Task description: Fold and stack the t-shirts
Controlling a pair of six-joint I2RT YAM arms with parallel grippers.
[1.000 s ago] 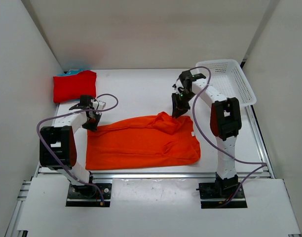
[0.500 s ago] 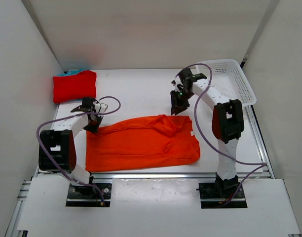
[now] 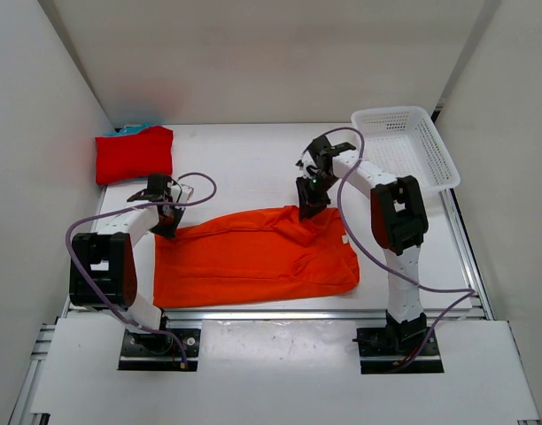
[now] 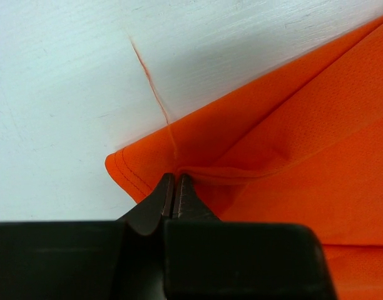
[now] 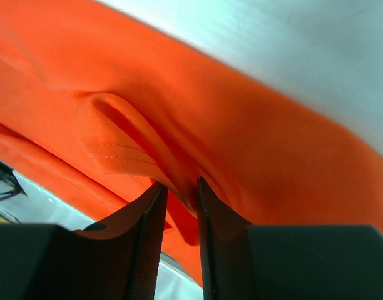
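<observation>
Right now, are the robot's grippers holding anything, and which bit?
Only the left one holds the orange t-shirt. The left gripper is shut on its far-left corner; the right gripper is still part open at a raised fold along its far edge.

One t-shirt (image 3: pixel 253 257) lies spread across the near middle of the tabletop (image 3: pixel 244 159). The folded t-shirts (image 3: pixel 134 152) sit stacked in the far left corner — well apart from it. A basket (image 3: pixel 404 146) stands at the far right corner. The left end effector (image 3: pixel 165 221) is at the spread shirt's far left corner, the right end effector (image 3: pixel 308 209) at its far right edge.

orange t-shirt (image 3: pixel 253 257), red t-shirt (image 3: pixel 134 153), white basket (image 3: pixel 445 152)
</observation>
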